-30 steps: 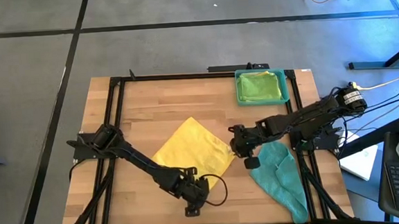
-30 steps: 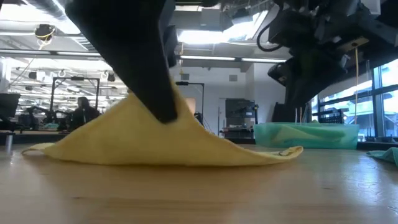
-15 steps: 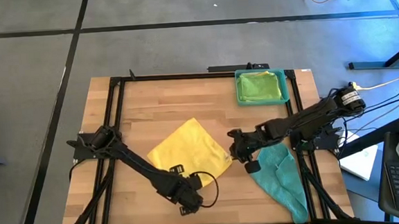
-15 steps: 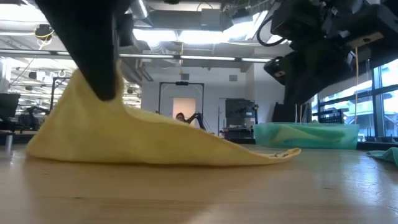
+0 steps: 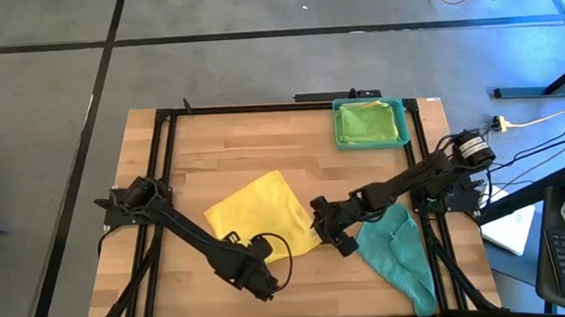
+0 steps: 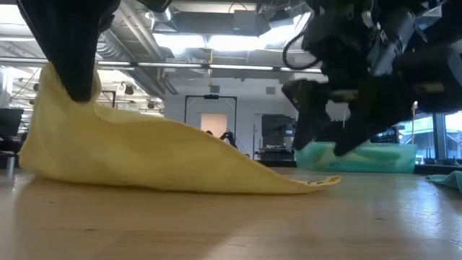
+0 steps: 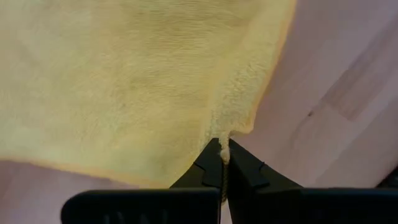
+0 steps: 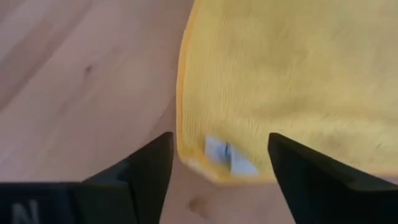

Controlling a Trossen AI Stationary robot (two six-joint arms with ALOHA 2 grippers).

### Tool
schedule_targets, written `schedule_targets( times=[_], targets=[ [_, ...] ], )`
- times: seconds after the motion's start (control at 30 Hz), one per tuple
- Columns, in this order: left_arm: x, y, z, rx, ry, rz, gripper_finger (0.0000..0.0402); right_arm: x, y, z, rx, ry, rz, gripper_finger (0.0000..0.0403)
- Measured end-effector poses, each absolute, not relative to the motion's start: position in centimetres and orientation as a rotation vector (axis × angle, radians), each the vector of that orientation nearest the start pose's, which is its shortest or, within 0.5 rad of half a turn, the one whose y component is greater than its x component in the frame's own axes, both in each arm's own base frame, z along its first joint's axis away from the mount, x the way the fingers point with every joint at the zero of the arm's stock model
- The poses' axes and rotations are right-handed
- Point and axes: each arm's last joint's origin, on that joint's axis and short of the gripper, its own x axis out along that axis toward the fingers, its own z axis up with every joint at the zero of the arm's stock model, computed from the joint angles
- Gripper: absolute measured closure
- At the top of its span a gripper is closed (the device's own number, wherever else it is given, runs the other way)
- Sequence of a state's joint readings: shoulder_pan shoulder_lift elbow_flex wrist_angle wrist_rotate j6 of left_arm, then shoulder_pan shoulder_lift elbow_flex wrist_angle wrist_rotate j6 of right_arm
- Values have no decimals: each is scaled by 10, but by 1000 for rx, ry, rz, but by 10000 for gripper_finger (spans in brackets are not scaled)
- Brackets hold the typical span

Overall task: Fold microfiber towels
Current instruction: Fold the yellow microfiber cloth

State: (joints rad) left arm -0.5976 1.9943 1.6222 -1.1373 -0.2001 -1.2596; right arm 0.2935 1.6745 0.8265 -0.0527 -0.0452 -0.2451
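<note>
A yellow microfiber towel point(image 5: 266, 216) lies on the wooden table with one corner lifted and its far and right parts flat. My left gripper point(image 7: 222, 155) is shut on that raised corner near the table's front. My right gripper point(image 8: 217, 168) hangs open just above the towel's right corner point(image 8: 221, 152), which carries a white label; one finger stands on either side and neither touches it. A teal towel point(image 5: 398, 255) lies crumpled at the near right. A green towel point(image 5: 369, 122) lies in the teal tray point(image 5: 338, 126). My left gripper pinches the yellow towel's corner point(image 7: 225, 134) between its two fingers. The fingers point(image 6: 78, 90) point steeply down from above. The corner is lifted clear of the table, and the cloth slopes down from it to the part lying flat point(image 6: 289, 184).
The teal tray stands at the far right of the table, inside the black frame rails point(image 5: 165, 166). The teal towel lies close beside my right arm. Bare wood point(image 5: 223, 147) stretches across the far left and along the front edge.
My left gripper has carried the yellow towel's raised corner up and toward the table's left edge, rolling as it went. The cloth's peak has shifted left while the right corner stayed flat. My right gripper has sunk and moved left toward that right corner.
</note>
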Motion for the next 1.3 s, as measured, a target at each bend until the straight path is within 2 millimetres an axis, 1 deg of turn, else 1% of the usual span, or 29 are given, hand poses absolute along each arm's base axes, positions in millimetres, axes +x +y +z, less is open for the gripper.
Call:
schedule_targets(
  times=[0.07, 0.17, 0.3, 0.47, 0.53, 0.67, 0.77, 0.83, 0.93, 1.03, 1.17, 1.3],
  targets=[
    [317, -209, 219, -458, 1310, 599, 401, 300, 94, 141, -332, 882, 430, 131],
    [312, -208, 222, -466, 1309, 639, 401, 298, 97, 138, -323, 909, 436, 126],
    [311, -207, 223, -458, 1314, 651, 401, 296, 104, 137, -337, 907, 452, 131],
    [311, -207, 223, -484, 1299, 680, 401, 299, 110, 139, -348, 842, 443, 141],
    [310, -205, 224, -506, 1276, 727, 401, 302, 112, 140, -344, 803, 442, 143],
    [307, -203, 228, -561, 1175, 835, 401, 306, 113, 143, -343, 761, 430, 142],
    [303, -202, 235, -586, 1109, 872, 401, 306, 112, 143, -355, 756, 390, 142],
    [302, -201, 237, -591, 1097, 881, 401, 307, 111, 143, -355, 756, 386, 142],
    [299, -199, 242, -583, 1098, 887, 401, 307, 112, 140, -342, 765, 387, 142],
    [296, -197, 246, -573, 1099, 892, 401, 309, 114, 136, -278, 772, 411, 141],
    [292, -198, 250, -574, 1099, 893, 401, 308, 117, 125, -222, 819, 408, 141],
    [286, -200, 250, -604, 1077, 942, 401, 308, 118, 120, -213, 840, 399, 141]
  ],
)
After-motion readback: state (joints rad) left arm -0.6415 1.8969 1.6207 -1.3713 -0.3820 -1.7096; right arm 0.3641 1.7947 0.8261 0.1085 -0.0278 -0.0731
